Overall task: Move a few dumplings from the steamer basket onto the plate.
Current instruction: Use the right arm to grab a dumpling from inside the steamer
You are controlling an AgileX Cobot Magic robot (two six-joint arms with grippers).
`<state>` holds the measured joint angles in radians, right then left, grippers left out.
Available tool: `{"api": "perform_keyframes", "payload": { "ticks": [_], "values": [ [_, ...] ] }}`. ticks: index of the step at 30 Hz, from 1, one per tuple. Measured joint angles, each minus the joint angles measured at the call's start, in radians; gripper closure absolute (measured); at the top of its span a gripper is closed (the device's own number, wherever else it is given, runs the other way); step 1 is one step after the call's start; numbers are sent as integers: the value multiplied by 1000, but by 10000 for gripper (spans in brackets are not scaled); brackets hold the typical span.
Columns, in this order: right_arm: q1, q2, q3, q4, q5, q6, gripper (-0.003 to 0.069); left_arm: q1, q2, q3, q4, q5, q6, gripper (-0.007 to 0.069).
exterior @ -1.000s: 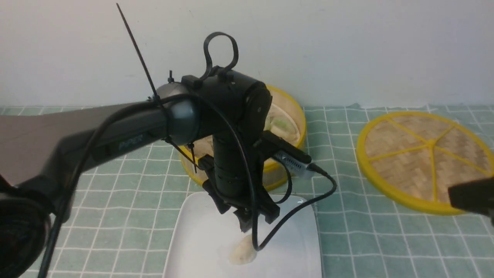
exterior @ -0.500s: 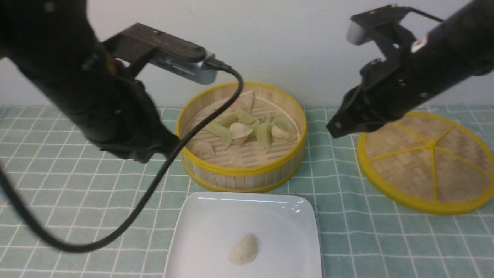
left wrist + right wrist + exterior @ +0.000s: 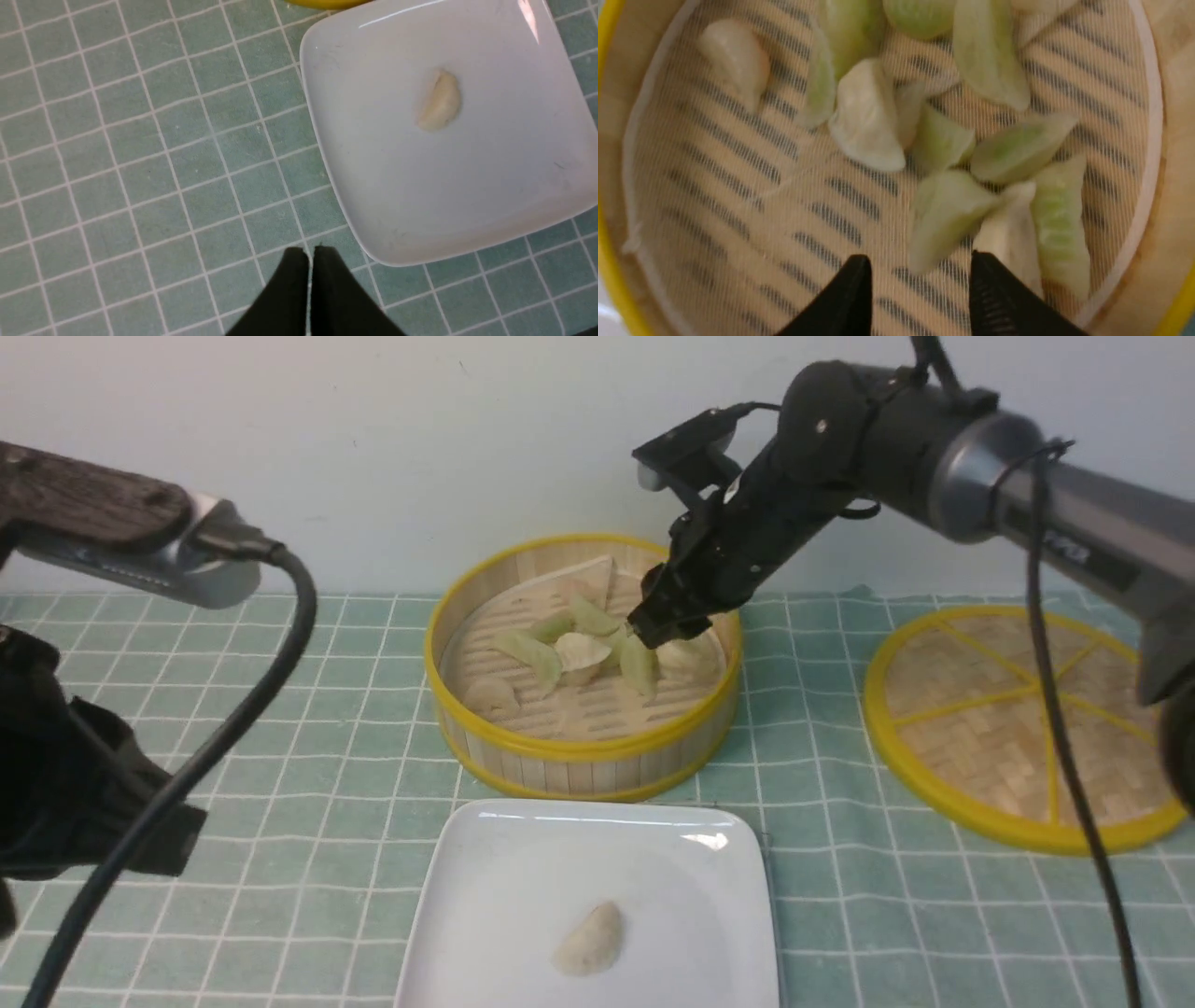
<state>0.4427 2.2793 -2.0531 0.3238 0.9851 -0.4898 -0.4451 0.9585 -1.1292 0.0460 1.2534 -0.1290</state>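
Dumplings (image 3: 583, 649) mostly sit in the steamer basket (image 3: 579, 761); one beige dumpling (image 3: 590, 941) lies on the white plate (image 3: 485, 915), so prob. pick no. 2. Right end effector (image 3: 658, 630) hangs open & empty over the pile; next it must drop & pinch one softly. A bit ago it was by the woven lid (image 3: 1027, 728), & the left end effector (image 3: 309, 254), now shut & empty, was nearer the basket.

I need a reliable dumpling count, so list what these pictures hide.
- Front view: right tool partly covers pale crescent dumplings in the round bamboo steamer basket.
- Right wrist view: green dumplings cut off at frame edge.
- Front view: glossy white square plate cropped at near edge.
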Motion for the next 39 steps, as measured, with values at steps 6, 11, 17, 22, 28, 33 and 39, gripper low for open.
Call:
{"api": "perform_keyframes", "payload": {
  "ticks": [6, 11, 17, 22, 28, 33, 39],
  "values": [
    [8, 84, -36, -17, -78, -6, 231, 0, -69, 0, 83, 3, -51, 631],
    [9, 116, -39, -19, -119, -12, 263, 1, -118, 0, 150, 4, -90, 631],
    [15, 118, -46, -22, -117, -3, 408, 1, -127, 0, 160, 6, -106, 631],
    [17, 63, -50, -22, 5, 16, 408, 1, -127, 0, 162, 6, -110, 631],
    [17, -75, -66, -6, 167, 40, 409, 1, -127, 0, 175, 6, -110, 631],
    [17, -190, -66, 35, 256, 59, 410, 1, -127, 0, 179, 7, -110, 631],
    [20, -319, 16, 122, 260, 89, 412, 1, -127, 0, 179, 7, -110, 631]
  ]
}}
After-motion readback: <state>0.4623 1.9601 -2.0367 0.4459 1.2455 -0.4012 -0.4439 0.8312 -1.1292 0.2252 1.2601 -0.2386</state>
